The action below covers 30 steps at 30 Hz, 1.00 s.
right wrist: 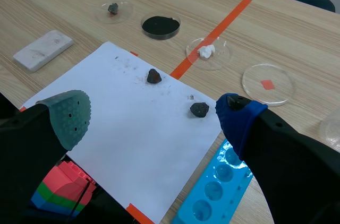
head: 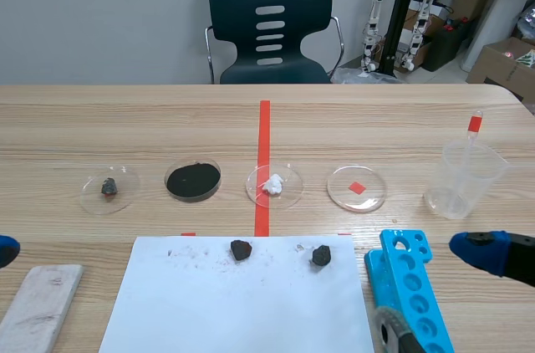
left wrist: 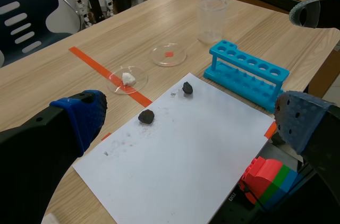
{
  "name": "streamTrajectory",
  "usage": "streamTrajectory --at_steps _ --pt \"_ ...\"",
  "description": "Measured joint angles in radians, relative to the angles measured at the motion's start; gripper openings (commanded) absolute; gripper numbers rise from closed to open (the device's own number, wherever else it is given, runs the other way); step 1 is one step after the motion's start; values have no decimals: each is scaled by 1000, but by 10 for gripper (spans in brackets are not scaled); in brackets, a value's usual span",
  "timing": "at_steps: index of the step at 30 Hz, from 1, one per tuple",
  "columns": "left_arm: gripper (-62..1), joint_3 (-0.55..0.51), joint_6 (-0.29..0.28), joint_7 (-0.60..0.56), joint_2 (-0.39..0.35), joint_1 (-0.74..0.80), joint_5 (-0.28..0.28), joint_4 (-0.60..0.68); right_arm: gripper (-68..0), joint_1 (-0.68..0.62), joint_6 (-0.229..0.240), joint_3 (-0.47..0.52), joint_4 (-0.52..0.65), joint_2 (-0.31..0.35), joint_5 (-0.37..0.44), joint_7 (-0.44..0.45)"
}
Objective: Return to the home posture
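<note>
Both open, angled inward: left hand (left wrist: 194,115), right hand (right wrist: 153,115).

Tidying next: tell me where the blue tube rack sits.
Scene view, near right: the blue tube rack stands beside the white paper's right edge, nearer than the beaker.

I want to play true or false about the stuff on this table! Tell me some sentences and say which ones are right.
1. Two dark rocks lie on the white paper. True.
2. The blue rack stands at the paper's left. False: it stands at the paper's right.
3. The dish with the white lump sits on the orange-red tape line. True.
4. The left gripper holds a rock. False: it is open and holds nothing.
5. The black powder is in the clear cup. False: it is in a flat dish of its own.
</note>
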Motion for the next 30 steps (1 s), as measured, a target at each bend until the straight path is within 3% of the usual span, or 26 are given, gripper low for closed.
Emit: streamTrajectory --at_steps 7,30 --pt "14 0 0 0 0 0 0 0 -188 0 -48 0 0 0 0 40" --pt "14 0 0 0 0 0 0 0 -188 0 -49 0 0 0 -19 60"
